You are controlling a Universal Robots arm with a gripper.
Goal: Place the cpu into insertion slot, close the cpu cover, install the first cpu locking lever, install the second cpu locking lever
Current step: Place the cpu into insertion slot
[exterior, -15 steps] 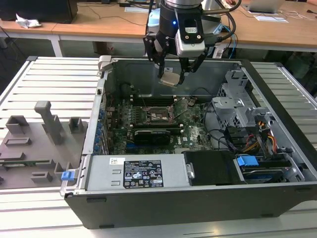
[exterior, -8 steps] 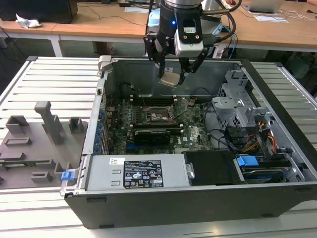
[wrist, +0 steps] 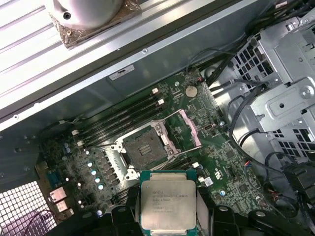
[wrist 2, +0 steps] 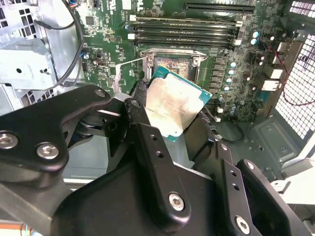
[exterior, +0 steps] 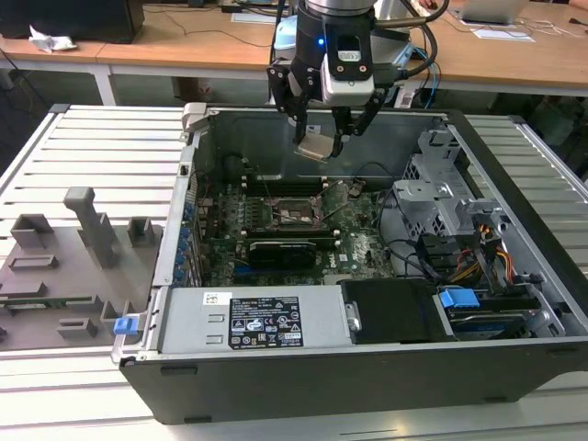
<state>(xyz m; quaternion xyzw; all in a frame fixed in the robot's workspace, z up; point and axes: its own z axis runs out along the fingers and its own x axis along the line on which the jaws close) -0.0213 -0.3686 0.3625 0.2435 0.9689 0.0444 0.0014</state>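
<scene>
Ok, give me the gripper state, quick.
The gripper is shut on the cpu, holding it in the air, clear of the insertion slot.

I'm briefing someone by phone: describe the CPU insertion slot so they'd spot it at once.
Inside the open computer case, on the green motherboard, look beside the long black memory slots. The insertion slot is the only square, dark-centred, silver-rimmed recess.
</scene>
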